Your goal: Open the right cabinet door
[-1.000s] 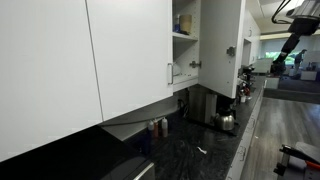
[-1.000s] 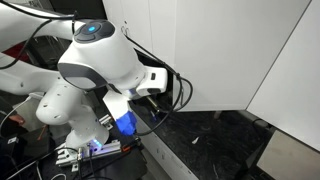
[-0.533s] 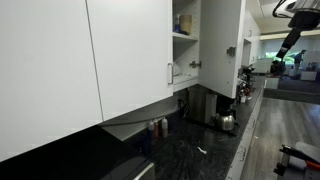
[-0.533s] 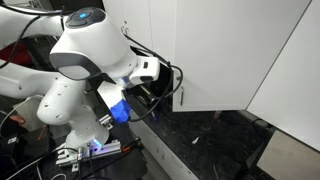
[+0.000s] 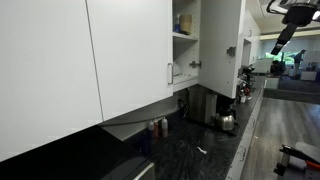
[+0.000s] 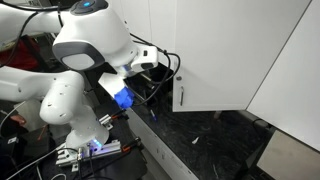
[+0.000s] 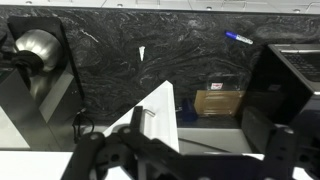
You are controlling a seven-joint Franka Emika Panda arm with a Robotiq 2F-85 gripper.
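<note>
Gripper (image 7: pixel 190 158) is hovering, fingers apart; the right cabinet door (image 7: pixel 165 122) is lying dead ahead between them, its handle (image 7: pixel 147 114) running vertically.

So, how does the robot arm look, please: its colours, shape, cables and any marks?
The arm has rounded, glossy white shells with dark bands at the joints and a blue ring light on top. A bright blue piece sits under the wrist, and black cables loop beside it. In the wrist view the gripper is black and blurred. No markings are readable.
</note>
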